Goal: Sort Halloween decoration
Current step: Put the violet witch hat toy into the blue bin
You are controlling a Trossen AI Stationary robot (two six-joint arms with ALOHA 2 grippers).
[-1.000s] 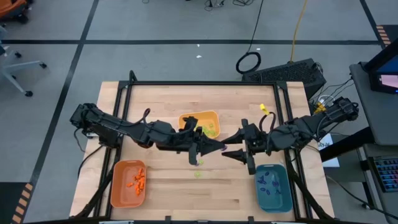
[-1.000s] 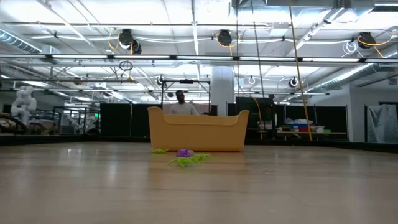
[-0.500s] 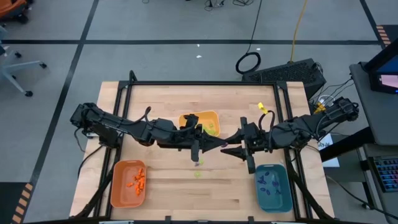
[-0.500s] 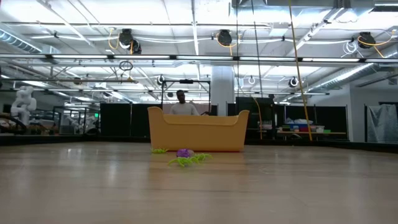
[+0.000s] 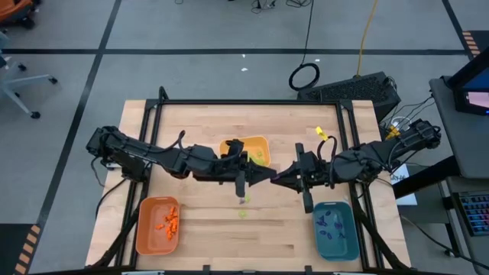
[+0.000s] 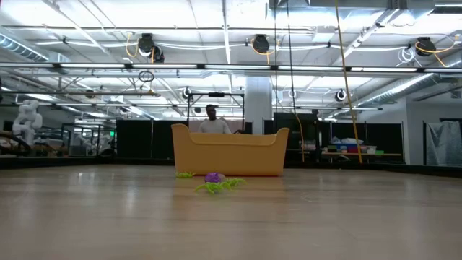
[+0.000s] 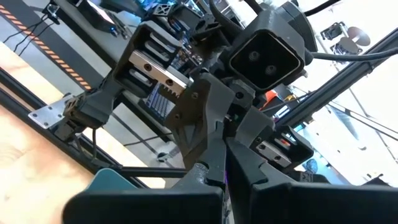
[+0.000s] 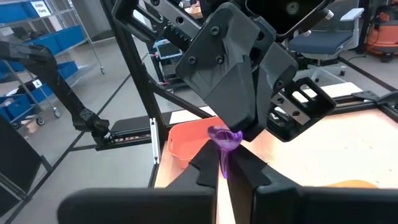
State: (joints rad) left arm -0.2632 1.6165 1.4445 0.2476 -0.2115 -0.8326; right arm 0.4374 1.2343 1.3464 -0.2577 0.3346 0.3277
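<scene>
Left end effector (image 5: 263, 175): clenched on your purple piece (image 8: 222, 137), frame centre;
Right end effector (image 5: 276, 179): pinching the same piece;
Desk (image 5: 199, 218): green pieces (image 5: 244, 213) loose below

— Where's the purple piece (image 8: 222, 138)?
— Centre frame, pinched between both claw tips.
— The green ones (image 5: 244, 213)?
— Loose on the desk below centre (tiny, spidery).
</scene>
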